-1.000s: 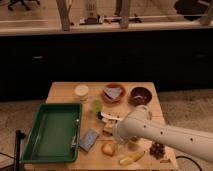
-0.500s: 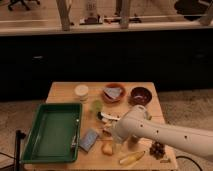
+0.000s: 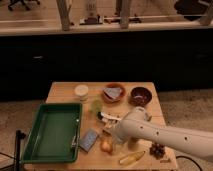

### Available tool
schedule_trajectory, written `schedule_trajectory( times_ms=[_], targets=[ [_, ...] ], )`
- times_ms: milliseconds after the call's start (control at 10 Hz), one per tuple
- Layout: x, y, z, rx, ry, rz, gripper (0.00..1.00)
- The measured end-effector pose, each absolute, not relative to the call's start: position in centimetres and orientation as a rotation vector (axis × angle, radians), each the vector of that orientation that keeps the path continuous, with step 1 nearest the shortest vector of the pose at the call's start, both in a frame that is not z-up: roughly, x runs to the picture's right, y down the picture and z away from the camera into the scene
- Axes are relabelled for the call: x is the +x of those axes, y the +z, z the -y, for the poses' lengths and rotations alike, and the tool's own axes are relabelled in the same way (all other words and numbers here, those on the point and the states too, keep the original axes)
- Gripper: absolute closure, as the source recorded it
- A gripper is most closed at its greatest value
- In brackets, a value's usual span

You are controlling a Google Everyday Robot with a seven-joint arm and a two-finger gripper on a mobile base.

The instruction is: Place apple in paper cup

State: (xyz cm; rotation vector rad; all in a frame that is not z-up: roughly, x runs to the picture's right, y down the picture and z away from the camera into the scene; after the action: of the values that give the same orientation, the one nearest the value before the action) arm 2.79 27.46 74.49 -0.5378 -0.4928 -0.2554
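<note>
The apple, small, round and orange-yellow, lies on the wooden table near its front edge. The paper cup, short and pale, stands upright at the table's back left. My gripper is at the end of the white arm, which reaches in from the lower right. It hovers low over the middle of the table, just behind the apple and well to the front right of the cup. It holds nothing that I can see.
A green tray fills the table's left side. A pale green item, a blue item, a banana and a dark cluster lie around the apple. Two reddish-brown bowls stand at the back.
The arm has shifted only slightly. The apple has shifted slightly; the cup and the other objects have not moved.
</note>
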Motion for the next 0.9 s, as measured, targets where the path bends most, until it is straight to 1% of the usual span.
schedule_trajectory(
  times_ms=[300, 700, 800, 900],
  targets=[
    [2.7, 74.1, -27.8, -0.552, -0.273, 0.500, 0.20],
    [2.0, 74.5, -28.7, -0.581, -0.289, 0.524, 0.21],
    [2.0, 74.7, -29.1, -0.587, -0.295, 0.527, 0.28],
    [1.9, 75.0, -29.4, -0.591, -0.300, 0.528, 0.38]
  ],
)
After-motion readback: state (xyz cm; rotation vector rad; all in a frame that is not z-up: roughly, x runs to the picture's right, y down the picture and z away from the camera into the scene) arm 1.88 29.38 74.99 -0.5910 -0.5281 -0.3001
